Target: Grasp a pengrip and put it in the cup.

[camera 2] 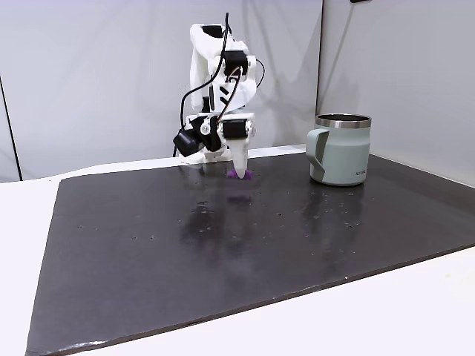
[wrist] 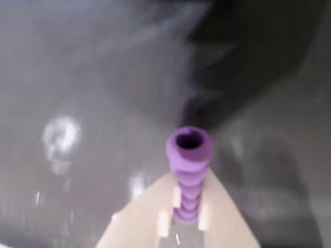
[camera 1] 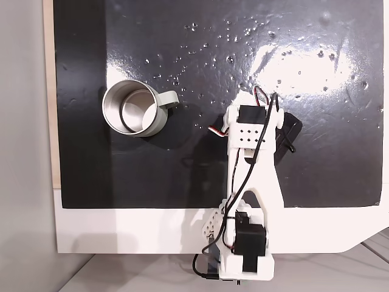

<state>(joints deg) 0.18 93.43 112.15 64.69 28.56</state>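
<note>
In the wrist view the tool is closed on the pengrip, its two pale fingers pressed on the lower ribs while the open end sticks out past the tips. In a fixed view from the side, the tool points straight down with its tips at the dark mat, and a bit of purple from the pengrip shows at the tips; whether it is lifted off the mat or resting on it I cannot tell. So the grasp looks made, and what is left, as I judge it, is the lift, the carry across and the drop. The cup stands upright on the mat, well apart from the tool, handle towards the arm; from above the cup shows a bare steel inside with nothing in it. The mat is black, glossy and speckled with small marks, lying on a white worktop. Behind are plain grey panel walls.
</note>
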